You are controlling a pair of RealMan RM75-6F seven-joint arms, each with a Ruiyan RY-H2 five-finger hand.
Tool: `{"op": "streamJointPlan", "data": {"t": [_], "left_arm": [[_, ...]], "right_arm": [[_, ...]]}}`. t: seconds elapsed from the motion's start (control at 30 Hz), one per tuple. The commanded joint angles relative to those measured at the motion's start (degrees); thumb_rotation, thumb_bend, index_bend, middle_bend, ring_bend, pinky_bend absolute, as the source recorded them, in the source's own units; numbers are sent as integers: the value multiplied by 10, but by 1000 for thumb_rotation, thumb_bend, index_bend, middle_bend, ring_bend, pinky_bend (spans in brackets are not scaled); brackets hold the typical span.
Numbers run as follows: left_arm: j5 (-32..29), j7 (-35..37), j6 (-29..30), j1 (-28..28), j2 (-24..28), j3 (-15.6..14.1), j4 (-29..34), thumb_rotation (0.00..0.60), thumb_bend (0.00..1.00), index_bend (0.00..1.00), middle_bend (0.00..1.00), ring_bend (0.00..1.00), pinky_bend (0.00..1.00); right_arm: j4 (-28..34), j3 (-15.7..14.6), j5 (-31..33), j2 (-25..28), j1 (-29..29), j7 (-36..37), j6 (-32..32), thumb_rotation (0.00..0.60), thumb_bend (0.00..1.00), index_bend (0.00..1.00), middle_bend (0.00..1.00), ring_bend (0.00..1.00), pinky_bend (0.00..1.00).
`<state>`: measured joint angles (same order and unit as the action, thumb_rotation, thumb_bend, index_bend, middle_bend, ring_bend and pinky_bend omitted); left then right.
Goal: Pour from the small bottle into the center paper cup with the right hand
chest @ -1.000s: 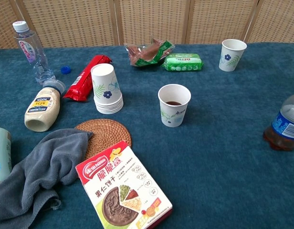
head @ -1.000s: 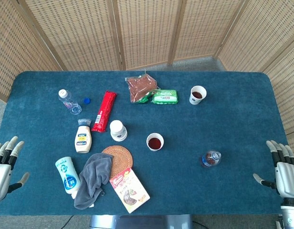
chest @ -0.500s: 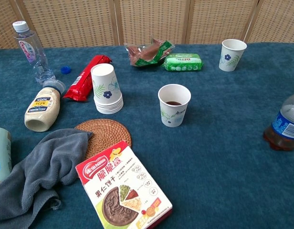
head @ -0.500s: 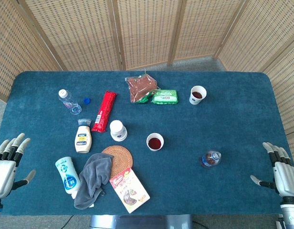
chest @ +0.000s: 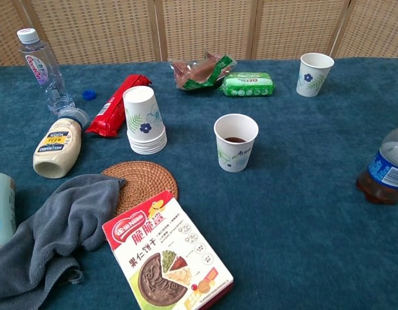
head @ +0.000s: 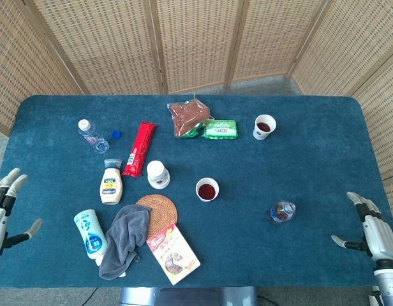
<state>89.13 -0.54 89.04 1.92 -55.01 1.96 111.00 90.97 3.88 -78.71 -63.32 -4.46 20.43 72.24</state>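
My right hand (head: 373, 228) sits at the table's right edge with its fingers apart and empty, well apart from the bottle (head: 281, 212), so I think the pour has not started. My left hand (head: 1, 210) is empty and spread too. The bottle stands upright, right of the cup (head: 207, 189), with brown drink low inside and a blue label.

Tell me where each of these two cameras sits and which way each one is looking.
Head view: sits high, looking steeply down on the whole table; the left hand and right hand show at its near corners, both empty with fingers apart.
Chest view: sits low at the near edge, looking across the table toward the wicker screen; no part of the robot shows.
Both views share the center paper cup, the small bottle, the coaster and the grey cloth.
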Motion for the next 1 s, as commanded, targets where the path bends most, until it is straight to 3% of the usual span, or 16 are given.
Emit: {"op": "streamJointPlan", "data": {"t": [0.03, 0.47, 1.0], "left_arm": [[0, 10, 1, 0, 5, 1, -5, 600, 320, 0, 0, 0, 0], [7, 31, 2, -1, 13, -3, -9, 600, 319, 0, 0, 0, 0], [5, 38, -1, 0, 17, -5, -11, 600, 319, 0, 0, 0, 0]], "right_arm": [[-27, -5, -17, -17, -11, 50, -17, 600, 0, 0, 0, 0, 0], [-110, -8, -82, -96, -36, 226, -2, 600, 0, 0, 0, 0, 0], [-114, -14, -91, -135, -66, 260, -13, 600, 0, 0, 0, 0, 0]]}}
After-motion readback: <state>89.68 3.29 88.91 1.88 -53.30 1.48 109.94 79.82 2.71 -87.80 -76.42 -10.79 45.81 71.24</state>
